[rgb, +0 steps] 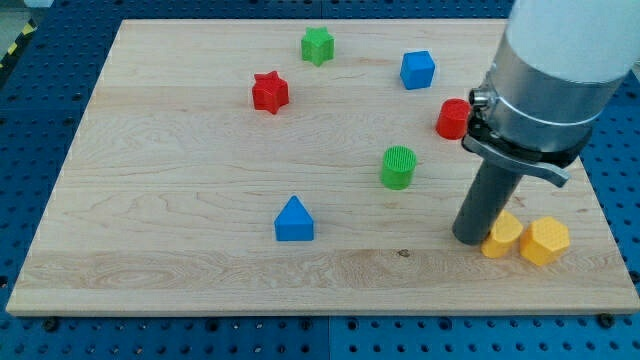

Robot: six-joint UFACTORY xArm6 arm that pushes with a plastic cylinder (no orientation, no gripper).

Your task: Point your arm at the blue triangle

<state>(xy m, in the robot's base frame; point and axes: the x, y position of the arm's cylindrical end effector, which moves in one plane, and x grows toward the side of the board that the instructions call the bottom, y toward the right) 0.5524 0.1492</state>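
Note:
The blue triangle (294, 220) lies on the wooden board (180, 150), below the middle. My tip (469, 239) rests on the board at the view's lower right, far to the right of the blue triangle and level with it. It touches or nearly touches a yellow block (502, 234) on its right. The arm's grey body covers the view's upper right.
A second yellow block (544, 240) lies right of the first. A green cylinder (398, 167) stands between the tip and the triangle, higher up. A red block (452, 119), a blue cube (417, 70), a green star (317, 46) and a red star (270, 92) lie towards the top.

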